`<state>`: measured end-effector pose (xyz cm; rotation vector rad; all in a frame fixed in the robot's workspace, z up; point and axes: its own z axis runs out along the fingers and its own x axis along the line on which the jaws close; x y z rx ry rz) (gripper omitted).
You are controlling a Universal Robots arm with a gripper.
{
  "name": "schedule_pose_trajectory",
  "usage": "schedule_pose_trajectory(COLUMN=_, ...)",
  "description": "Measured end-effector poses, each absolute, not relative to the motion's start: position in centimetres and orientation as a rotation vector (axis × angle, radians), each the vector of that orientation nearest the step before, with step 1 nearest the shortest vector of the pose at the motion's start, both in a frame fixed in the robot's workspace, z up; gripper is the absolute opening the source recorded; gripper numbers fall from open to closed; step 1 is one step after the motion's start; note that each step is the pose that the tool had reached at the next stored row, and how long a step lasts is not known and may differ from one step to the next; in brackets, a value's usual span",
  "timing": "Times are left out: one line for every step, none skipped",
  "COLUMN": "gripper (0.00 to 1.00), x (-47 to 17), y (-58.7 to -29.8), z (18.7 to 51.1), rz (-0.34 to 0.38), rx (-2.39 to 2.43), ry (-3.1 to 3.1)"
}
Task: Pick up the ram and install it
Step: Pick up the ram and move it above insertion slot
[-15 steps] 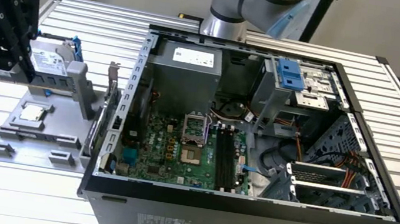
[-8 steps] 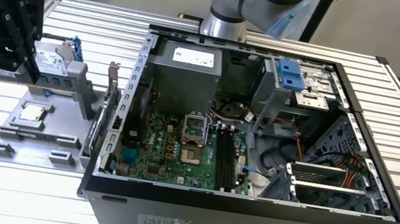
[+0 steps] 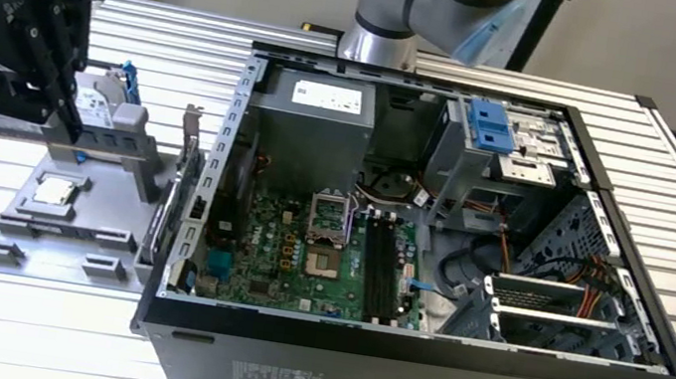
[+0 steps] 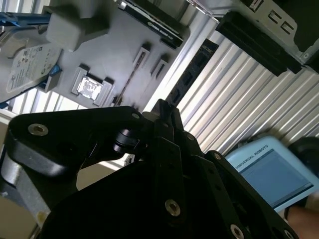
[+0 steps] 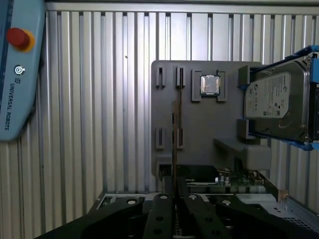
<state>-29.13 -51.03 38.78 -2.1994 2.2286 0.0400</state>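
Observation:
My black gripper point(image 3: 72, 130) hangs over the grey parts fixture point(image 3: 77, 236) on the exterior view's left, beside the open computer case point(image 3: 422, 348). It looks shut on the ram point(image 3: 120, 141), a long thin board with dark chips held level above the fixture. In the first wrist view the ram point(image 5: 173, 149) is edge-on, a thin strip running out from between the gripper point(image 5: 174, 196) links. In the second wrist view the gripper point(image 4: 163, 110) has its tips close together over the fixture point(image 4: 124, 40). The black memory slots point(image 3: 381, 266) lie on the green motherboard inside the case.
On the fixture sit a silver hard drive in a blue frame point(image 5: 276, 104) and a small square processor chip point(image 5: 210, 84). The case's metal walls point(image 3: 193, 218) rise between the fixture and the motherboard. A teach pendant point(image 5: 15, 64) lies on the slatted table.

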Motion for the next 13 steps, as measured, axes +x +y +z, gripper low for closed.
schedule_pose_trajectory(gripper=0.0, x=-29.0, y=-51.0, z=38.8, rz=0.04, rx=-2.199, ry=2.228)
schedule_pose_trajectory(gripper=0.0, x=-29.0, y=-51.0, z=38.8, rz=0.04, rx=-2.199, ry=2.228)
schedule_pose_trajectory(gripper=0.0, x=-28.9, y=-51.0, z=38.8, rz=0.04, rx=-2.199, ry=2.228)
schedule_pose_trajectory(gripper=0.0, x=-28.8, y=-51.0, z=38.8, rz=0.04, rx=-2.199, ry=2.229)
schedule_pose_trajectory(gripper=0.0, x=-28.7, y=-51.0, z=38.8, rz=0.04, rx=-2.199, ry=2.229)
schedule_pose_trajectory(gripper=0.0, x=-28.6, y=-51.0, z=38.8, rz=0.04, rx=-2.199, ry=2.229)
schedule_pose_trajectory(gripper=0.0, x=-28.5, y=-51.0, z=38.8, rz=0.04, rx=-2.199, ry=2.228)
schedule_pose_trajectory(gripper=0.0, x=-28.4, y=-51.0, z=38.8, rz=0.04, rx=-2.199, ry=2.229)
schedule_pose_trajectory(gripper=0.0, x=-28.3, y=-51.0, z=38.8, rz=0.04, rx=-2.199, ry=2.229)
schedule_pose_trajectory(gripper=0.0, x=-28.2, y=-51.0, z=38.8, rz=0.04, rx=-2.199, ry=2.229)
schedule_pose_trajectory(gripper=0.0, x=-28.1, y=-51.0, z=38.8, rz=0.04, rx=-2.199, ry=2.228)
schedule_pose_trajectory(gripper=0.0, x=-28.0, y=-51.0, z=38.8, rz=0.04, rx=-2.199, ry=2.229)
schedule_pose_trajectory(gripper=0.0, x=-27.9, y=-51.0, z=38.8, rz=0.04, rx=-2.199, ry=2.229)
